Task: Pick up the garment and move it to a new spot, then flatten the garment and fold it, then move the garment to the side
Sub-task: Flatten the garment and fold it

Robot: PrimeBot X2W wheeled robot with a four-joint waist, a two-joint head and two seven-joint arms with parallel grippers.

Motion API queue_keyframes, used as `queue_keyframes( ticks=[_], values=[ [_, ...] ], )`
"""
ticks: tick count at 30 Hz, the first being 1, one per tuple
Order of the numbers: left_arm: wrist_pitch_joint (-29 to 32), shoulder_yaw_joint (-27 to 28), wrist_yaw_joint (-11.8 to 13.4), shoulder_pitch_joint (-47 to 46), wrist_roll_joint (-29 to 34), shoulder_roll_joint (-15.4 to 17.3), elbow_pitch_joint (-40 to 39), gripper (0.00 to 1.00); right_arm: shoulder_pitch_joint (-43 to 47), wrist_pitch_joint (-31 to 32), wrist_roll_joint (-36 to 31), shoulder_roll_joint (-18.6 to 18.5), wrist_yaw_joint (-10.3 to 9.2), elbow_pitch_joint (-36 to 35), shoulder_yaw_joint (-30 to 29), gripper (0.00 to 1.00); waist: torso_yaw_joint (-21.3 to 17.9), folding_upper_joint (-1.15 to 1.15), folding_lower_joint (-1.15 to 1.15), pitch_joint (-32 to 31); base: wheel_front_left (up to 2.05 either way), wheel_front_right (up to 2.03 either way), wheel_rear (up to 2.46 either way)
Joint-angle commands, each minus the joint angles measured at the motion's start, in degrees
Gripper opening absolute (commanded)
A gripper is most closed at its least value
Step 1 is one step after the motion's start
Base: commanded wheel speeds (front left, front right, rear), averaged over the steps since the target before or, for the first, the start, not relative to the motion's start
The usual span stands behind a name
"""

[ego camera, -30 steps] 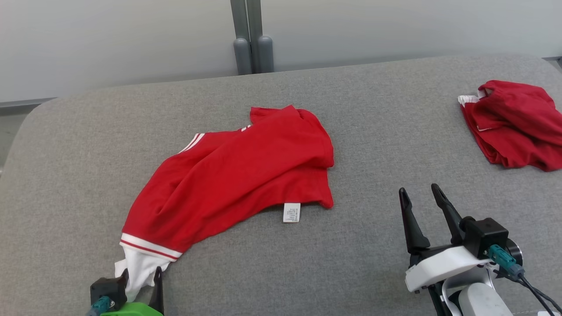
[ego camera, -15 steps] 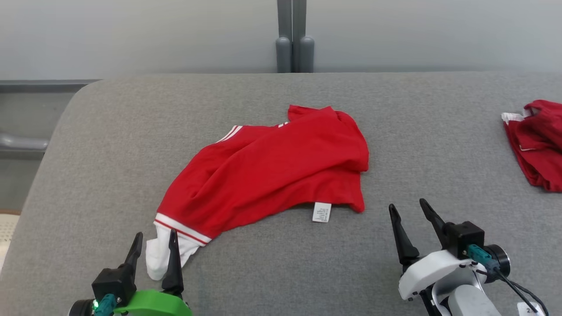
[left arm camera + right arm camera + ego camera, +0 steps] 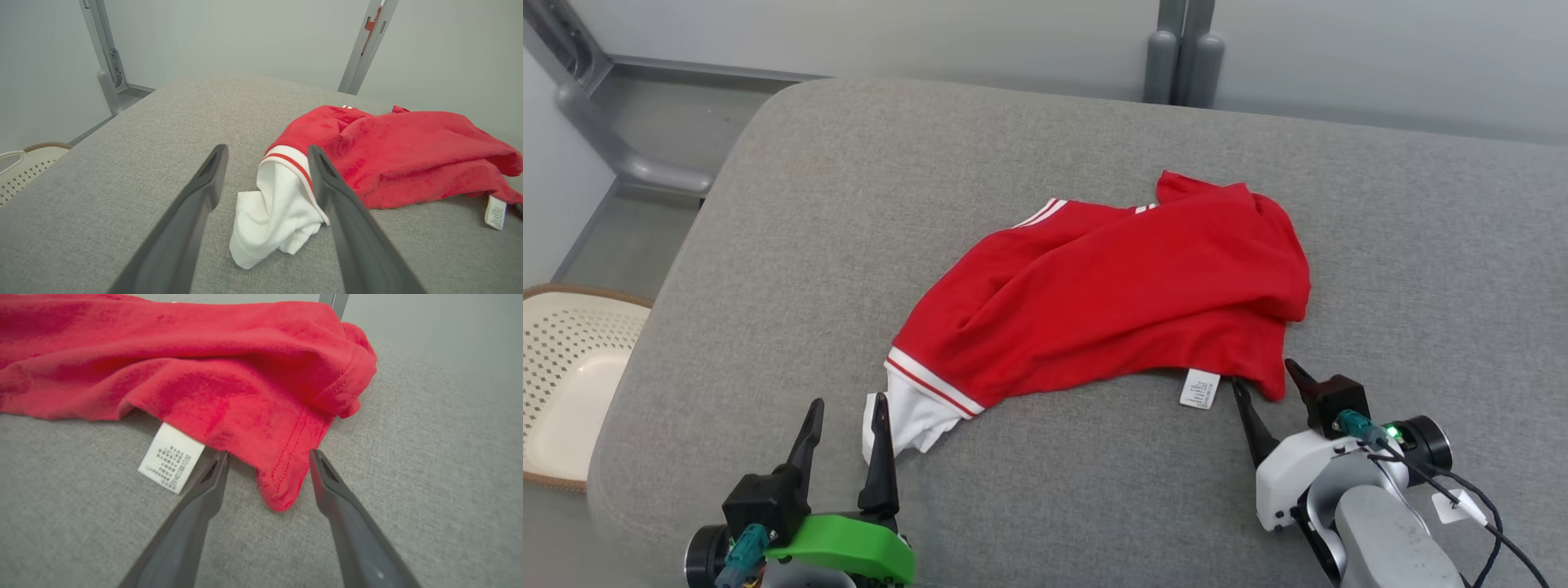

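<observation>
While shirt (image 3: 1127,294) sits crumpled mid-cushion (image 3: 849,204), both jaws wide open, nothing grabbed: left gripper (image 3: 848,400) straddling shirt's white cuff (image 3: 915,412), right gripper (image 3: 1264,374) straddling shirt's hem corner by label (image 3: 1200,389).

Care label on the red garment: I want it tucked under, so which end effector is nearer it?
Right. The right end effector straddles the hem corner just beside the care label; the left end effector is at the white sleeve end, across the garment.
</observation>
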Motion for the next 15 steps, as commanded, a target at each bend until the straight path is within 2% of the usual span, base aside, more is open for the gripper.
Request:
queue_keyframes(
  ticks=[1, 2, 4, 5, 6, 10, 15],
  values=[
    [-0.3, 0.4, -0.3, -1.1, 0.3, -0.2, -0.3, 1.0, -1.2, -0.2, -0.5, -0.2, -0.04, 0.5, -0.5, 1.0, 2.0, 0.0, 0.0, 1.9, 0.0, 0.0, 0.0],
    [-0.2, 0.5, -0.4, -1.2, 0.4, -0.2, -0.4, 1.0, -1.5, -0.2, -0.8, -0.2, -0.04, 0.7, -0.8, 1.0, 2.1, 0.0, 0.0, 2.0, 0.0, 0.0, 0.0],
    [-0.2, 0.9, -0.4, -1.1, 0.5, -0.4, -0.6, 1.0, -2.0, -0.2, -1.8, -0.2, -0.04, 1.1, -1.5, 0.38, 2.1, 0.0, 0.0, 2.3, 0.0, 0.0, 0.0],
    [-0.2, 1.1, -0.4, -1.1, 0.6, -0.5, -0.7, 1.0, -2.1, -0.2, -2.4, -0.2, -0.04, 1.3, -1.6, 0.27, 2.0, 0.0, 0.0, 2.4, 0.0, 0.0, 0.0],
    [-0.2, 1.4, -0.4, -1.0, 0.7, -0.5, -0.8, 1.0, -2.3, -0.2, -2.8, -0.2, -0.04, 1.7, -1.8, 0.0, 1.8, 0.0, 0.0, 2.4, 0.0, 0.0, 0.0],
    [-0.2, 2.0, -0.6, -1.0, 1.1, -0.9, -1.0, 1.0, -2.7, -0.2, -3.4, -0.2, -0.05, 1.5, -2.8, 0.0, 0.3, 0.0, 0.0, 2.5, 0.0, 0.0, 0.0],
    [-0.2, 2.8, -1.1, -0.8, 1.6, -1.1, -1.4, 1.0, -1.3, -0.2, -4.5, -0.9, -0.05, -2.2, -4.7, 0.0, -2.7, 0.0, 0.0, 2.4, 0.0, 0.0, 0.0]
  ],
)
